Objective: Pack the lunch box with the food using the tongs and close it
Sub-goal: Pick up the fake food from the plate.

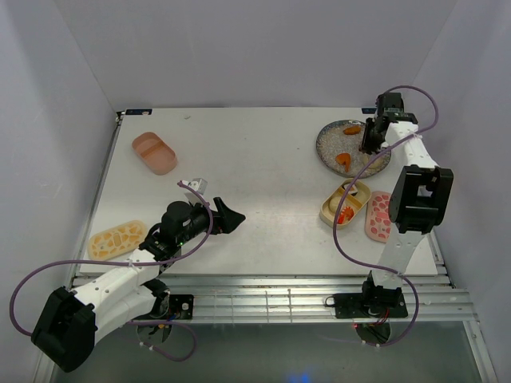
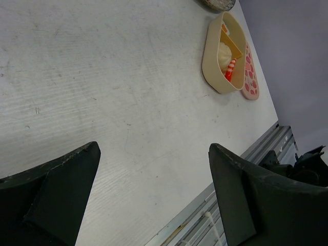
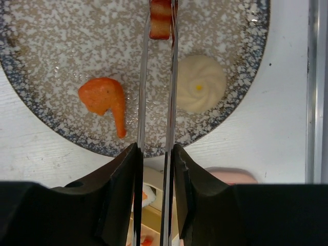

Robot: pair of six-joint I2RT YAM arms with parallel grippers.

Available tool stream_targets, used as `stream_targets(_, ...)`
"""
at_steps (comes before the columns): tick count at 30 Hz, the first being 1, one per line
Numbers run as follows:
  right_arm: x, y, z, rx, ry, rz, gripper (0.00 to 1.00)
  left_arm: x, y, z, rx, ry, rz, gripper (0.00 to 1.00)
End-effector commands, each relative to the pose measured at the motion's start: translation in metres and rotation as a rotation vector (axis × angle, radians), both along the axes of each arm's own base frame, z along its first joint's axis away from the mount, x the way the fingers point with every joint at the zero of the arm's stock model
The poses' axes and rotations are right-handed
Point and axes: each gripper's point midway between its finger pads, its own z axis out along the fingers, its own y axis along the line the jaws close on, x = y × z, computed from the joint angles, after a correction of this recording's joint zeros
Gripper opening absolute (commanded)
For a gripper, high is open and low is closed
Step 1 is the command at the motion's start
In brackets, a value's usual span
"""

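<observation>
In the right wrist view my right gripper (image 3: 156, 154) is shut on the thin silvery tongs (image 3: 173, 77). The tongs' tips pinch a red-and-white striped food piece (image 3: 160, 21) over the speckled plate (image 3: 46, 46). An orange shrimp-like piece (image 3: 105, 98) and a cream bun (image 3: 201, 89) lie on that plate. The tan lunch box tray (image 1: 355, 191) holds some food just in front of the plate (image 1: 329, 148), and the pink patterned lid (image 1: 378, 215) lies beside it. My left gripper (image 1: 227, 217) hovers open over bare table, holding nothing (image 2: 154, 147).
A pink tray (image 1: 154, 152) sits at the back left. A tan-yellow patterned lid (image 1: 117, 239) lies at the front left beside the left arm. The table's metal front rail (image 2: 256, 154) runs below the left gripper. White walls enclose the table.
</observation>
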Motion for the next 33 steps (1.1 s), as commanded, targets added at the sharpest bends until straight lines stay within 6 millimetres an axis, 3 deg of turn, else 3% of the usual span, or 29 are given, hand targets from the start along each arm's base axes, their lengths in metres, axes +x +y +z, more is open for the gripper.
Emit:
stream_targets(1, 0.021, 0.015, 0.021, 0.004, -0.088, 0.060, 0.37, 0.001, -0.001, 0.010, -0.004, -0.031, 0.002, 0.98)
stream_targets(6, 0.022, 0.026, 0.032, -0.004, -0.121, 0.088, 0.36, 0.002, -0.001, 0.009, -0.003, -0.030, 0.000, 0.98)
stream_targets(12, 0.017, 0.024, 0.041, -0.013, -0.137, 0.081, 0.34, 0.001, -0.001, 0.008, -0.002, -0.027, 0.000, 0.98)
stream_targets(14, 0.013, 0.039, 0.040, -0.012, -0.138, 0.113, 0.34, 0.001, -0.001, 0.009, -0.004, -0.027, -0.001, 0.98)
stream_targets(23, 0.002, 0.041, 0.066, -0.009, -0.184, 0.115, 0.31, 0.001, -0.001, 0.010, -0.009, -0.029, -0.003, 0.98)
stream_targets(33, -0.033, 0.040, 0.086, 0.003, -0.207, 0.077, 0.31, -0.001, -0.003, 0.011, -0.015, -0.028, -0.012, 0.98)
